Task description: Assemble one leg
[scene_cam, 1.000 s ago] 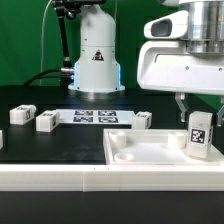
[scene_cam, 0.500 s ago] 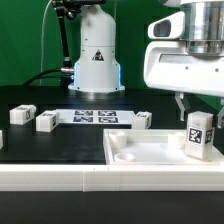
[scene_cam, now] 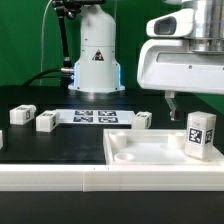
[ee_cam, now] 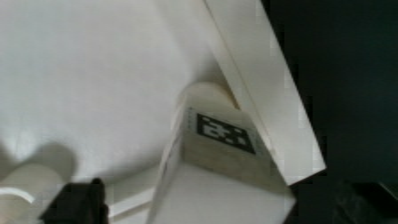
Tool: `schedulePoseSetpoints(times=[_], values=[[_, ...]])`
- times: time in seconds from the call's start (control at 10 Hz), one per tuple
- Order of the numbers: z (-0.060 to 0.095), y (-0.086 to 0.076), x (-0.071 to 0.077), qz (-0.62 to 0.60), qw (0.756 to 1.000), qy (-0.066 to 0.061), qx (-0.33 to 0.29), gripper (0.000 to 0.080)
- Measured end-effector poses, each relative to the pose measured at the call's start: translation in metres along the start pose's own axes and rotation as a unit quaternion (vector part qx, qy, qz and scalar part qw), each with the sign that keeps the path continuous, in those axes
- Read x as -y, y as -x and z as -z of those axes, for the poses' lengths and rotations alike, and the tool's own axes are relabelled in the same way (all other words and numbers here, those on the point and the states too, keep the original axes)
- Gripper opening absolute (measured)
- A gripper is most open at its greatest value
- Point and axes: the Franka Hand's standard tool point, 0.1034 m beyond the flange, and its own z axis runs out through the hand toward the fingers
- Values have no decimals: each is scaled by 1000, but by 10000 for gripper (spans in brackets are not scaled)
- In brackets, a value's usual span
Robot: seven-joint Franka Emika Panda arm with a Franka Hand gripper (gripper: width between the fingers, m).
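Observation:
A leg (scene_cam: pixel 201 134), a small white block with a black-and-white tag, stands upright in the near right corner of the large white tray-like part (scene_cam: pixel 140 165). My gripper (scene_cam: pixel 192 101) hangs just above the leg, open and holding nothing; one finger (scene_cam: pixel 170 103) shows in the exterior view. In the wrist view the leg (ee_cam: pixel 222 140) stands against the tray's raised rim (ee_cam: pixel 249 60), between and beyond my dark fingers (ee_cam: pixel 71 203), with the gripper (ee_cam: pixel 214 208) apart from it.
Three more legs lie on the black table: two at the exterior view's left (scene_cam: pixel 21 115) (scene_cam: pixel 46 122) and one near the middle (scene_cam: pixel 144 119). The marker board (scene_cam: pixel 95 117) lies behind them. The arm's base (scene_cam: pixel 95 60) stands at the back.
My gripper has opened wider at the same height. The leg stays standing in the tray's corner.

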Motion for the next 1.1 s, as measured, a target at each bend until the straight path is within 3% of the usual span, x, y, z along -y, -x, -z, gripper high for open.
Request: schedulePoseSetpoints(times=[0.2,0.5,1.1], values=[[-1,1,1,109,994,4,-2,649],[-3,0,3,226,974,-1,-18,649],[-6,-1,-1,371,928,4,-28,649]])
